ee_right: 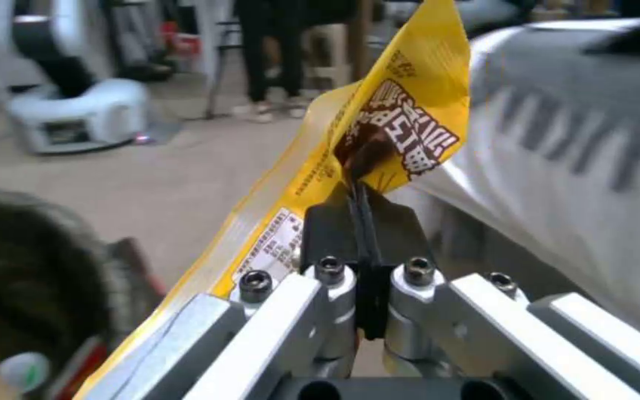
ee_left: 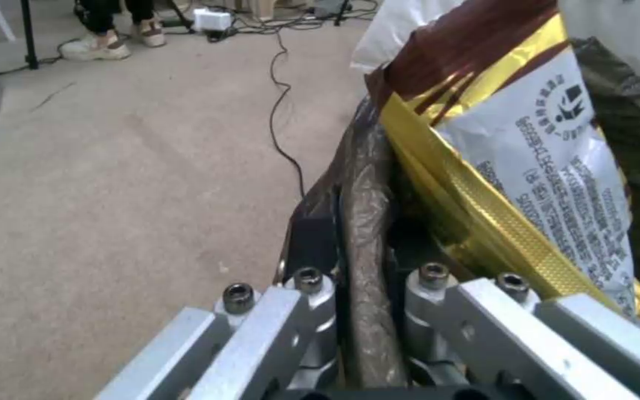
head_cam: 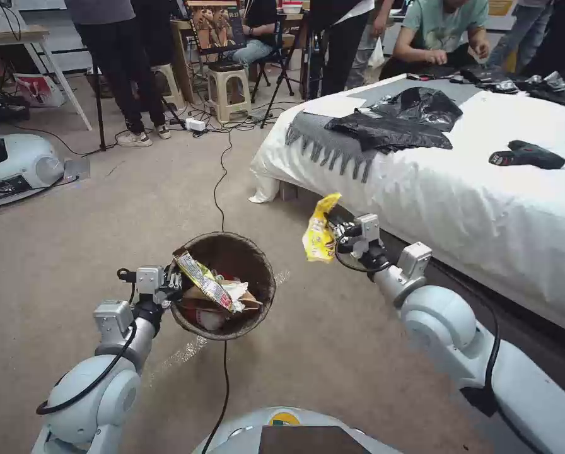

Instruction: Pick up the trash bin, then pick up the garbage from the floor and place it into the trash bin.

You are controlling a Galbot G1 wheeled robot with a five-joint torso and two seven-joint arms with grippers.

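- Head view: the trash bin (head_cam: 232, 252) hangs above the beige carpet (head_cam: 137, 208), in front of the robot and left of centre, its dark brown bag liner (head_cam: 257, 268) folded over the rim.
- Inside it lie a long gold-and-white snack wrapper (head_cam: 203, 280), white tissue (head_cam: 237, 291), brown paper and a red-and-white cup.
- The left gripper (head_cam: 172, 290) is clamped on the bin's near-left rim; the left wrist view shows its black fingers (ee_left: 313, 244) closed on the liner-covered edge, one on each side.
- The right gripper (head_cam: 340, 228) pinches a yellow snack wrapper (head_cam: 319, 234), raised to the right of the bin and apart from it.
- In the right wrist view the black fingers (ee_right: 335, 228) are pressed together on that wrapper.
- A white-covered bed (head_cam: 484, 208) stands to the right, a black cable (head_cam: 219, 183) crosses the carpet beyond the bin.
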